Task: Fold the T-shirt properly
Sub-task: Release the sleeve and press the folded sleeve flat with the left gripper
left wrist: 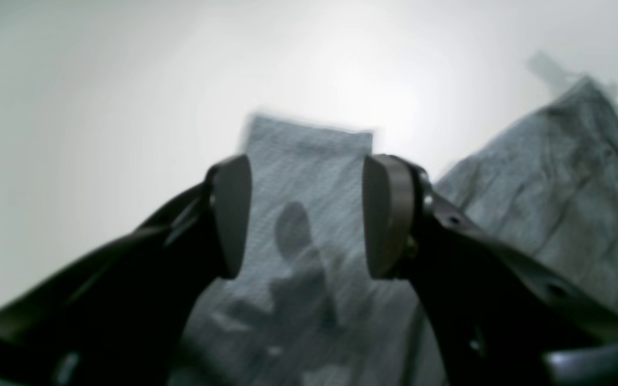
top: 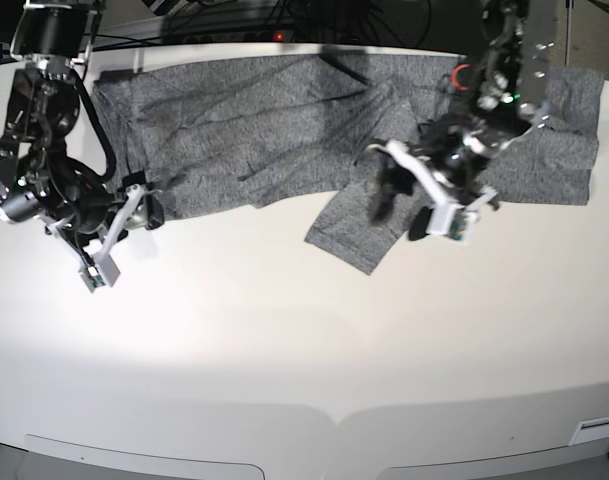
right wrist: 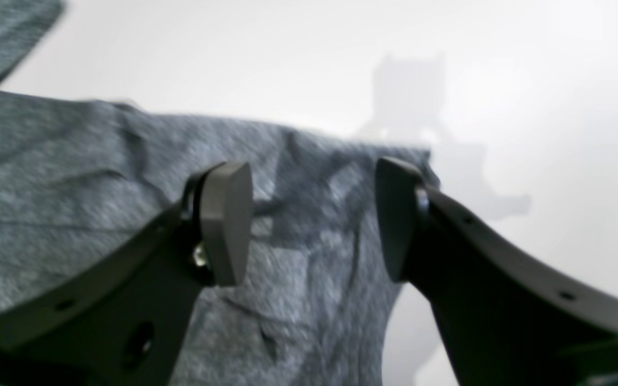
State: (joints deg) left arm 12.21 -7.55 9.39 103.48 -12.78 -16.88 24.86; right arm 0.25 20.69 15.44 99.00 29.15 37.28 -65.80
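Observation:
The grey T-shirt [top: 264, 120] lies spread along the far side of the white table, with one sleeve [top: 349, 232] jutting toward the front. My left gripper [top: 399, 208] is moving high above that sleeve. In the left wrist view the left gripper [left wrist: 306, 214] is open, and the sleeve [left wrist: 309, 171] shows flat between its pads, not pinched. My right gripper [top: 144, 200] sits at the shirt's near-left corner. In the right wrist view the right gripper [right wrist: 311, 222] is open above the wrinkled corner [right wrist: 309, 177] of the T-shirt, holding nothing.
The white table [top: 284, 350] stretches bare toward its rounded front edge. Dark cables [top: 234, 20] run behind the table's far edge. The shirt's right end [top: 574, 130] reaches close to the table's right side behind the left arm [top: 504, 70].

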